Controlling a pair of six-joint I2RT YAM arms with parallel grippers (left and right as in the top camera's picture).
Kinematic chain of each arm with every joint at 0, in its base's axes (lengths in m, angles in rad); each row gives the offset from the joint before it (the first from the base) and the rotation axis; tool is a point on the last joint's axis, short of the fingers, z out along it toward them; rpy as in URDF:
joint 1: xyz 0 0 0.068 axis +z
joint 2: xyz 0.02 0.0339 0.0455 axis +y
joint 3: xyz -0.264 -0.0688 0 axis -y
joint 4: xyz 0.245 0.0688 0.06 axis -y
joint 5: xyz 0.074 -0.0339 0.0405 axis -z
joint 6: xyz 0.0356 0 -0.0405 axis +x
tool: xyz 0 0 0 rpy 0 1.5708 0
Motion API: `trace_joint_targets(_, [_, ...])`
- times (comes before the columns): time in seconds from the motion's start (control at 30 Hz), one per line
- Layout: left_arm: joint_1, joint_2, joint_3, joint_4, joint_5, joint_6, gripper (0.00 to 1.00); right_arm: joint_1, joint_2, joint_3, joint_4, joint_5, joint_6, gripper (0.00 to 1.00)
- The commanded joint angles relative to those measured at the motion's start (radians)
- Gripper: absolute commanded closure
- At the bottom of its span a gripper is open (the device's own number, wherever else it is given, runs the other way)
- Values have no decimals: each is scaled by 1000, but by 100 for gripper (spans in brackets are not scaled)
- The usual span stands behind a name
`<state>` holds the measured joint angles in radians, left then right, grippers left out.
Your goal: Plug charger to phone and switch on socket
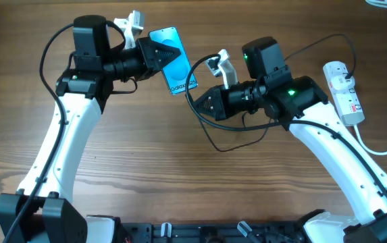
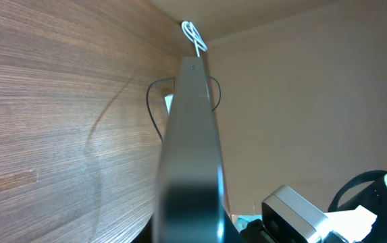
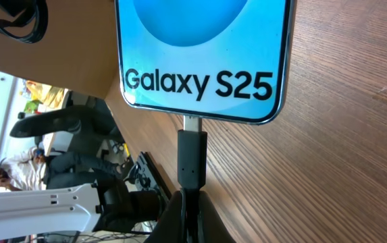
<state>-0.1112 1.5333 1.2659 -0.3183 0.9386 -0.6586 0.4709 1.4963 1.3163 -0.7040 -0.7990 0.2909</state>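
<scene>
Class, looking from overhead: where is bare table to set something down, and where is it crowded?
Free: the wide table patch between both arms, below the charger loop; the top-left corner. Crowded: where the left gripper, the phone and the right gripper meet, and the socket with its white cord.

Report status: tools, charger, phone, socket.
Left tool shut on phone. Right tool shut on charger, tip at phone's port, metal showing. Socket far right, untouched. Nothing blocking.

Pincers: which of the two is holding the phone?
The left pincer, at the top left in the overhead view, grips the phone. The right pincer instead holds the charger against the phone's Galaxy S25 end.
</scene>
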Motion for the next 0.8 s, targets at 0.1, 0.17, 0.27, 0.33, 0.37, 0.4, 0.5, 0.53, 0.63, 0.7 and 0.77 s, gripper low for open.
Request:
trace_joint_targets(0.1, [-5, -2, 11, -13, 30, -28, 96, 3, -17, 6, 57, 53, 27, 96])
trace_joint_targets(0.17, [-5, -2, 11, -13, 33, -55, 96, 3, -17, 6, 64, 53, 27, 96])
trace_joint_targets(0.27, [-5, -2, 11, -13, 41, -69, 96, 3, -17, 6, 71, 69, 39, 96])
trace_joint_targets(0.33, [-5, -2, 11, -13, 42, -95, 96, 3, -17, 6, 73, 100, 46, 96])
trace_joint_targets(0.37, [-5, -2, 11, -12, 44, -111, 96, 3, -17, 6, 74, 104, 48, 96])
trace_joint_targets(0.4, [-5, -2, 11, -12, 48, -113, 96, 3, -16, 6, 74, 104, 50, 96])
trace_joint_targets(0.5, [-5, -2, 11, -13, 60, -113, 96, 3, -16, 6, 76, 104, 51, 96])
trace_joint_targets(0.53, [-5, -2, 11, -13, 60, -112, 96, 3, -16, 6, 78, 104, 50, 96])
trace_joint_targets(0.63, [-5, -2, 11, -13, 59, -108, 96, 3, -16, 6, 90, 103, 54, 96])
trace_joint_targets(0.7, [-5, -2, 11, -13, 59, -104, 96, 3, -16, 6, 93, 103, 59, 96])
trace_joint_targets(0.77, [-5, -2, 11, -15, 59, -103, 96, 3, -16, 6, 93, 102, 62, 96])
